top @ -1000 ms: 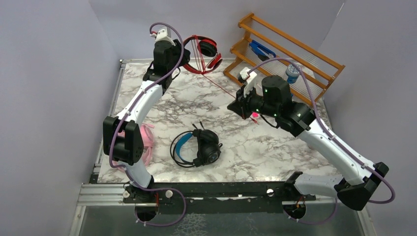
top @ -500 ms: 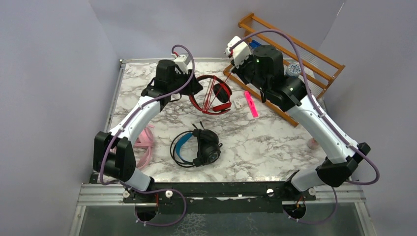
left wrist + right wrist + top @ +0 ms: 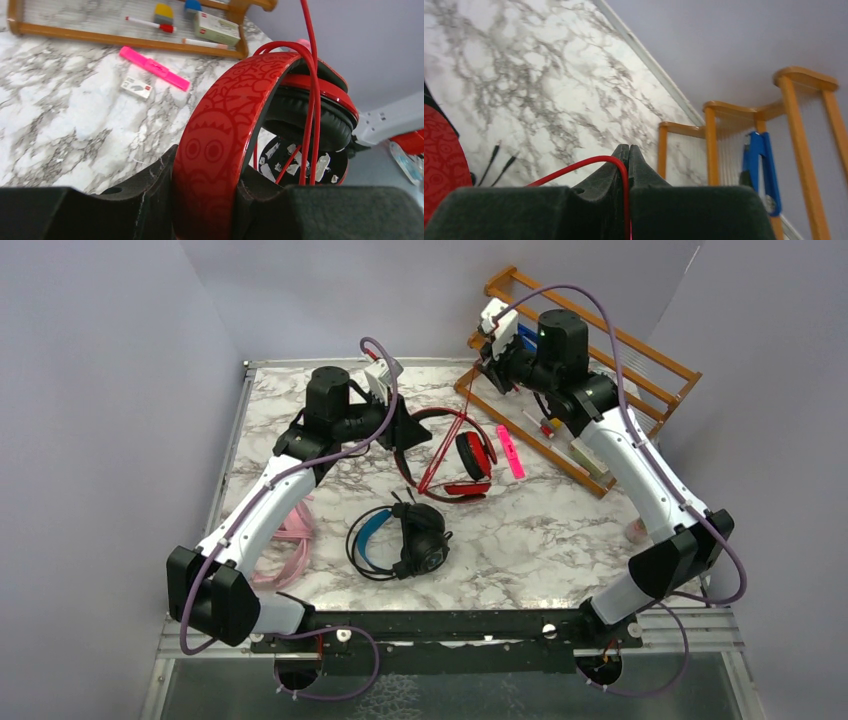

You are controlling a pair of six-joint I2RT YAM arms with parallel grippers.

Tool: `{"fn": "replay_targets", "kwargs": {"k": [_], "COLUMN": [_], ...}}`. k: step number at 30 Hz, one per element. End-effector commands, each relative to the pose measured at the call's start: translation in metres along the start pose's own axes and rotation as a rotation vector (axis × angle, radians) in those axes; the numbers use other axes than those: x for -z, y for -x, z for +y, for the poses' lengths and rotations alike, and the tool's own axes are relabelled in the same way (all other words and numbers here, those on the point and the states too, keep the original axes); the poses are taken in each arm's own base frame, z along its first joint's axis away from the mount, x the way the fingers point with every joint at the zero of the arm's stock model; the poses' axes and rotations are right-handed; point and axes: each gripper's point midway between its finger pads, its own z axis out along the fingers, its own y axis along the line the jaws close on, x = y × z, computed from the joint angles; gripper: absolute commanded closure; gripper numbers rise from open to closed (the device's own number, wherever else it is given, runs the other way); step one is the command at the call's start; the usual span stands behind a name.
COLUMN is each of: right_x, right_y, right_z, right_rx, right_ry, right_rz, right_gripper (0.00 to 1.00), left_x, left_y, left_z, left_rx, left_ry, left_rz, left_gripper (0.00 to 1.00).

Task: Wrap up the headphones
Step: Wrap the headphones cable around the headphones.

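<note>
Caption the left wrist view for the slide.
Left gripper clamps the red headphones by the band, red cable draped across one earcup, wooden rack behind.

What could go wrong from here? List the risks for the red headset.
1. The right gripper pinches the red cable only at its very tips; a harder pull could slip it free.
2. That gripper sits close to the wooden rack; swinging the cable around could clip it.
3. The left gripper clamps the red headphones by the glossy band, which could twist loose.
</note>
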Motion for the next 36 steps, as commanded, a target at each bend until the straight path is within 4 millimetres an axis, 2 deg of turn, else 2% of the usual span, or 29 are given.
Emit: {"fn": "replay_targets", "kwargs": {"k": [1,4,8,12,18,22,25,30,36], "right_x": [-0.015,-0.020,-0.015,-0.004,0.014,0.022,0.025,0.032,0.034], "right_y": [0.013,-0.010,-0.026,-0.029,-0.019,-0.013,-0.006,0.009,0.016], "right_z": [0.039,0.067,0.100,0.129,0.147,0.150,0.147,0.140,0.134], "right_rx": [-0.053,-0.165,-0.364,-0.572,-0.806,-0.890,-0.919,-0.959,-0.974], "right_ry": [0.242,0.350,0.463,0.591,0.690,0.722,0.707,0.695,0.679], "right_rz": [-0.160,-0.145,-0.149,-0.158,-0.201,-0.222,-0.257,-0.350,-0.404], "right_gripper": [0.94,0.94,0.93,0.90,0.88,0.87,0.86,0.84,0.82], "left_x": [0.014,0.018,0.024,0.031,0.034,0.039,0.041,0.047,0.051], "left_y": [0.020,0.037,0.059,0.085,0.127,0.153,0.164,0.176,0.188], "left_z": [-0.052,-0.064,-0.084,-0.096,-0.089,-0.082,-0.078,-0.068,-0.064], "left_rx": [-0.073,-0.087,-0.084,-0.081,-0.036,0.002,0.028,0.091,0.156], "left_ry": [-0.208,-0.245,-0.321,-0.343,-0.259,-0.194,-0.170,-0.128,-0.131], "left_rz": [-0.022,-0.078,-0.152,-0.266,-0.431,-0.532,-0.584,-0.680,-0.754], "left_gripper": [1.00,1.00,1.00,1.00,1.00,1.00,1.00,1.00,1.00]}}
